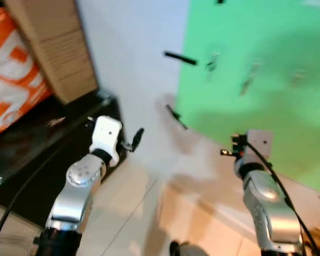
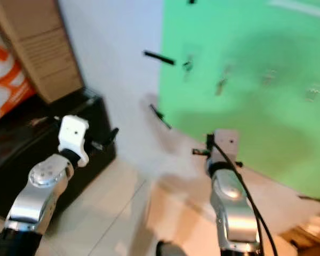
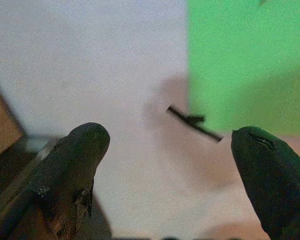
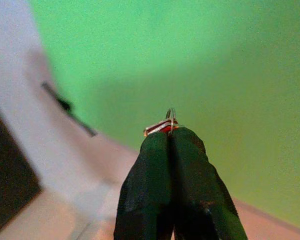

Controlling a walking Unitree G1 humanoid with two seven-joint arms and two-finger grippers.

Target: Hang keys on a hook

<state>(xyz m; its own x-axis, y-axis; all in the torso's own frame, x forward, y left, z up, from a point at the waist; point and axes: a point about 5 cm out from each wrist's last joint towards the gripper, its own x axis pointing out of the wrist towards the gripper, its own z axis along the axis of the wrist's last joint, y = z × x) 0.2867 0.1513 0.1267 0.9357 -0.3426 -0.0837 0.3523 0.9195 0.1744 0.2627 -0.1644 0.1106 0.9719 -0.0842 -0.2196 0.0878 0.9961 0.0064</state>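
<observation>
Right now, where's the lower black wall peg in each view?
Left eye: lower black peg, mid-frame, on the green panel edge.
Right eye: peg at centre, same edge.
Left wrist: peg between open left claw tips.
Right wrist: peg beyond right claw, shut on key ring.
Shared landmark: white-green edge.

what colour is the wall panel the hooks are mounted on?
Bright green panel, with the hooks silvery. Clearest in the left eye view.

Keys (image 4: 162, 126): thin metal ring with a red bit, pinched at the tips of the right gripper (image 4: 170, 137), sticking up just past the closed fingers, held in front of the green wall panel. Hooks (image 1: 212, 63): small blurry metal ones in a row high on the panel, well apart from the keys.
</observation>
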